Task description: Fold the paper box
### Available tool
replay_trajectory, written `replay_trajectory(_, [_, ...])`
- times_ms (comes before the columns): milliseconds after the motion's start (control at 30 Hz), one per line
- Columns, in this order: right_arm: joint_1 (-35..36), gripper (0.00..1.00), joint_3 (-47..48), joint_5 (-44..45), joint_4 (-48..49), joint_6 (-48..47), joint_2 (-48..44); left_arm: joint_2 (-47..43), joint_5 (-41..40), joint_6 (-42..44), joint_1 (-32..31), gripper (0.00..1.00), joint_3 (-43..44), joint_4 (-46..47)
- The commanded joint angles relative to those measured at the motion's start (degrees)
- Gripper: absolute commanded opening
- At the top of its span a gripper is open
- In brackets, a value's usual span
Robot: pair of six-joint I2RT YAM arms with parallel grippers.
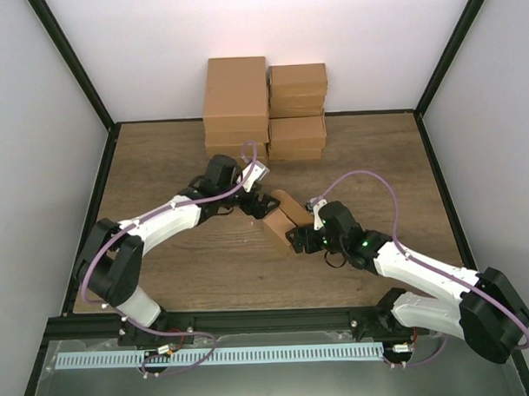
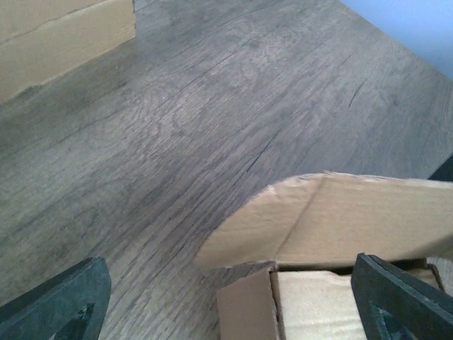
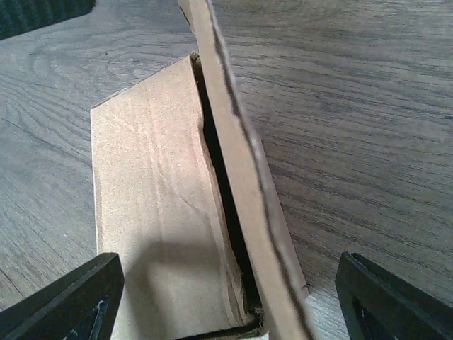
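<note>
Extends inward from the left with the white-and-black left arm (image 1: 161,221), elbow bent; holds its black two-finger left gripper (image 1: 258,203) spread wide; angles in opposite with the matching right arm (image 1: 423,266); keeps the black right gripper (image 1: 297,239) equally wide, wrists close together.

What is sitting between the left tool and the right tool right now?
The paper box, partly folded, fills the gap between the left tool and right tool; the top view shows it.
</note>
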Motion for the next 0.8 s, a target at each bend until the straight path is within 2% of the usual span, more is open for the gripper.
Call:
replay_trajectory(0, [-0.45, 0.86, 2.94, -0.54, -0.76, -0.61, -0.01, 4.40, 7.77, 5.01, 1.96, 1.00, 3.78, 0.19])
replay_trajectory(167, [-0.45, 0.86, 3.00, -1.44, -0.39, -0.68, 0.57, 9.54, 22.42, 10.21, 3.95, 1.00, 7.56, -3.86])
replay_trajectory(300, [-0.54, 0.86, 3.00, -1.49, -0.22, -0.79, 0.79, 10.15, 22.69, 11.20, 3.92, 0.98, 8.30, -4.43])
replay_trajectory(367, [-0.54, 0.85, 3.07, -1.62, -0.13, -0.79, 0.97, 10.96, 22.91, 11.44, 3.91, 0.92, 9.21, -5.37])
replay_trajectory(500, [-0.63, 0.85, 3.23, -1.75, -0.08, -0.72, 1.29, 11.18, 22.88, 10.65, 3.90, 0.70, 9.35, -5.22])
replay_trajectory(667, [-0.63, 0.84, 3.15, -1.79, -0.02, -0.62, 1.68, 11.74, 21.83, 9.01, 3.43, 0.57, 9.79, -4.15])
replay_trajectory(767, [-0.72, 0.82, 3.18, -1.58, -0.25, -0.47, 1.67, 11.49, 20.57, 8.54, 3.12, 0.46, 9.73, -3.94])
